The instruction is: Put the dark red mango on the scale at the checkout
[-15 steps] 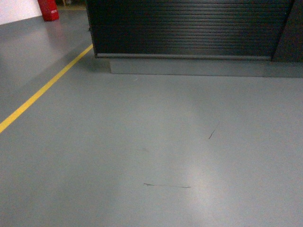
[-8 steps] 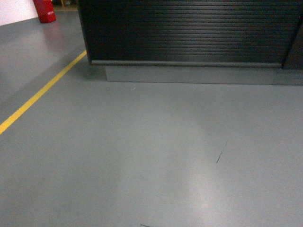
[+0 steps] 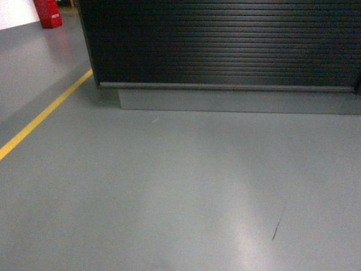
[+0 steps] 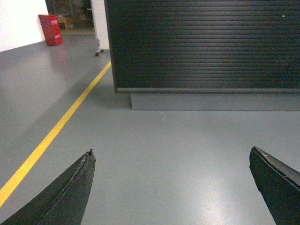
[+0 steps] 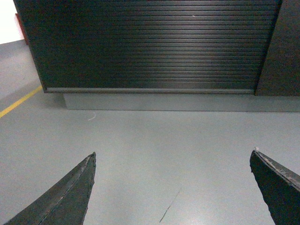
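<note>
The checkout (image 3: pixel 225 45) is a dark counter with a horizontally ribbed front, filling the top of the head view; it also faces me as the checkout (image 4: pixel 206 47) in the left wrist view and the checkout (image 5: pixel 150 47) in the right wrist view. Its top is out of view. The dark red mango and the scale are out of view. My left gripper (image 4: pixel 171 152) is open over bare grey floor, nothing between its fingers. My right gripper (image 5: pixel 173 152) is open too, holding nothing. Neither gripper appears in the head view.
A yellow floor line (image 3: pixel 42 116) runs along the left, seen as the yellow line (image 4: pixel 56 129) from the left wrist. A red box (image 3: pixel 48 14) stands far back left. A grey plinth (image 3: pixel 237 101) runs under the counter. Grey floor (image 3: pixel 169 192) lies between me and it.
The counter front has grown larger and shifted lower and leftward in the head view; the floor scuff has slid down and right. I have come closer to the checkout.
</note>
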{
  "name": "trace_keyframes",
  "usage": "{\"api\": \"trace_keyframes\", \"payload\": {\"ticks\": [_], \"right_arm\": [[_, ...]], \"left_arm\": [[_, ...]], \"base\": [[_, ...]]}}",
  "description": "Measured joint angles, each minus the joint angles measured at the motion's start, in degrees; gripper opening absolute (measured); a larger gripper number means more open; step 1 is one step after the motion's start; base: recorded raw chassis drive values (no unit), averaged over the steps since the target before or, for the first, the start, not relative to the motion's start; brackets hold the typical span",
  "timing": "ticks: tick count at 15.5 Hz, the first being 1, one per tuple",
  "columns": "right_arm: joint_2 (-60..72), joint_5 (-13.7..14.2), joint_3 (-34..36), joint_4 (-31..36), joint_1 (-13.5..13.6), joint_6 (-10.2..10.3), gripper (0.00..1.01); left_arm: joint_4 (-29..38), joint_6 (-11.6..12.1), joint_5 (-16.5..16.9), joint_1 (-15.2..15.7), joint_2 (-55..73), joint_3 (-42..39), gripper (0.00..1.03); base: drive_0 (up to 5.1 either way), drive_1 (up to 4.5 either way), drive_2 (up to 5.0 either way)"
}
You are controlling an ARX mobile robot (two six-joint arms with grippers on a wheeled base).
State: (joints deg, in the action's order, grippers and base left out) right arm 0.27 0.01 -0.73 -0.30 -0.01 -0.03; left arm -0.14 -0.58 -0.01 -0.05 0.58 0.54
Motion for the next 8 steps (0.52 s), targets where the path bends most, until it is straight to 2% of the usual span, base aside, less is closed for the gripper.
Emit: {"api": "trace_keyframes", "payload": {"ticks": [8], "right_arm": [[0.0, 0.02, 0.0, 0.0, 0.0, 0.0, 0.98]], "left_arm": [[-0.02, 0.02, 0.02, 0.02, 0.0, 0.0, 0.98]], "base": [[0.0, 4.37, -4.3]]}}
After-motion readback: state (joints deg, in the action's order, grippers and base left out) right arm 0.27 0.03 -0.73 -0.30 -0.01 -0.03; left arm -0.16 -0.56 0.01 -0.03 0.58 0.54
